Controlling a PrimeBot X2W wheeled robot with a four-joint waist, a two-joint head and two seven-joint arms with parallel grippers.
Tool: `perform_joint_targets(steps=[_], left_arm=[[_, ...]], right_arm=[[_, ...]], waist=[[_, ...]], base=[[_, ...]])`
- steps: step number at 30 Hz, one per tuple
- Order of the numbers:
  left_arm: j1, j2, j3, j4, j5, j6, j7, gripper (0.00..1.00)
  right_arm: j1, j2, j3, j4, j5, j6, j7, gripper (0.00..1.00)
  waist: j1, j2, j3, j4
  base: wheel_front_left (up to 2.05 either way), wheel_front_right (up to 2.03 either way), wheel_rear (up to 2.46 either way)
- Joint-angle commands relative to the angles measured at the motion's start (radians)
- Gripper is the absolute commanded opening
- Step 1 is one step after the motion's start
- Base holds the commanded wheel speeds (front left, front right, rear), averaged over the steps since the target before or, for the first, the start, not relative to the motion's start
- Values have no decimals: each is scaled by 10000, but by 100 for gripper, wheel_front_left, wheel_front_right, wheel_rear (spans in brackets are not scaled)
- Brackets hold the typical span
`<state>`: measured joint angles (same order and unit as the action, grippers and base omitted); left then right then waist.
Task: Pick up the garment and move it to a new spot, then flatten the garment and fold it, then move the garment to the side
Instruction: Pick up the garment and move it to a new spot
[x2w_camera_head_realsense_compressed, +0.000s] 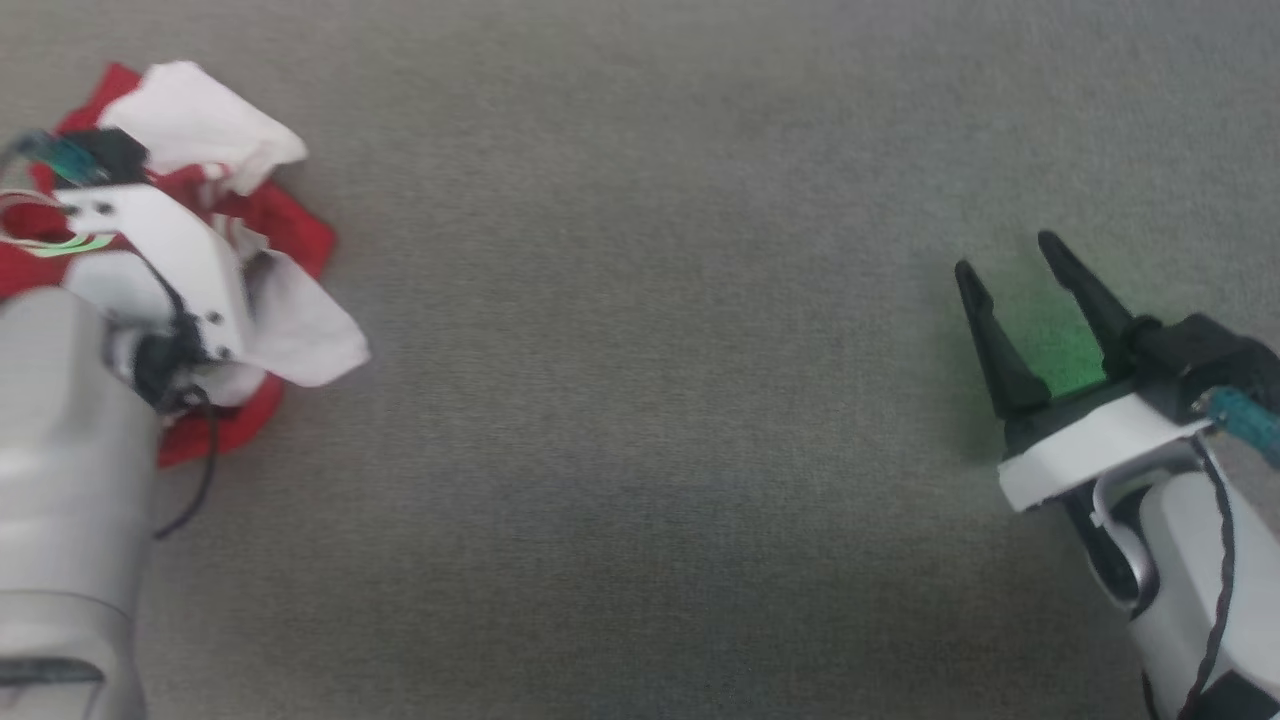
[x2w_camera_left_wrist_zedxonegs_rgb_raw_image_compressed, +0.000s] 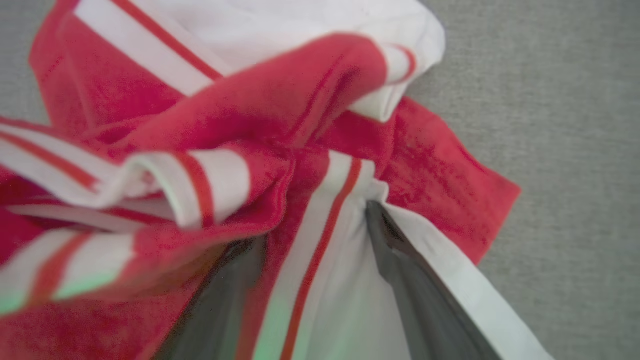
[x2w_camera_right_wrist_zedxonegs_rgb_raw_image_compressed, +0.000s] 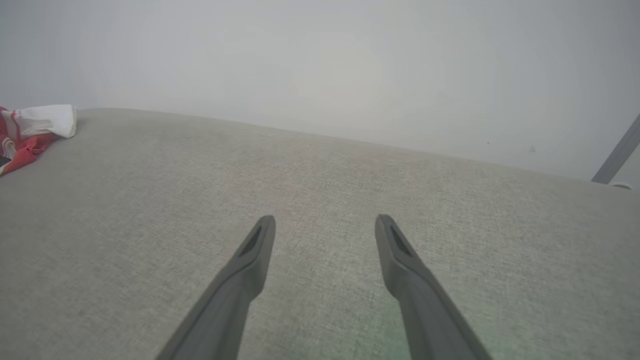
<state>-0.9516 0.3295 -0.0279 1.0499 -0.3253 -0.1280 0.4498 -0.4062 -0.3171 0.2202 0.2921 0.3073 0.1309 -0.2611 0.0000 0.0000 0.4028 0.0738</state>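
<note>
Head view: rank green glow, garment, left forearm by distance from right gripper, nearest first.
From the right gripper:
1. Green glow: between its fingers.
2. Garment: far left, crumpled; its white flap reaches closest.
3. Left forearm: at the left edge, over the garment but reaching less far right.

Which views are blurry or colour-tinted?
Left wrist view: garment soft, smeared at lower left, green cast at the bottom. Head view: green glow on the surface by the right gripper. Right wrist view: crisp, wall hazy.
</note>
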Motion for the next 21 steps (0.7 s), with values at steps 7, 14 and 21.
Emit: perform_joint_targets(steps=[7,14,21], left_arm=[[434,-240,-681,770,-750,-16,1430,89],[529,355,-665,785,-859,92,236,0],[-91,727,-888,213,-572,90,-1627,0]], right_arm=[[-383,-53,-73,-330,53,-3,-55,100],[-301,125,18,-432,-87,-3,-55,100],[167,595,-173,-157,-124,-3,-55,100]], waist=[[0,0,706,-595],[0,0,39,-603],[0,0,-1251,-802]], base=[[0,0,0],[0,0,0],[0,0,0]])
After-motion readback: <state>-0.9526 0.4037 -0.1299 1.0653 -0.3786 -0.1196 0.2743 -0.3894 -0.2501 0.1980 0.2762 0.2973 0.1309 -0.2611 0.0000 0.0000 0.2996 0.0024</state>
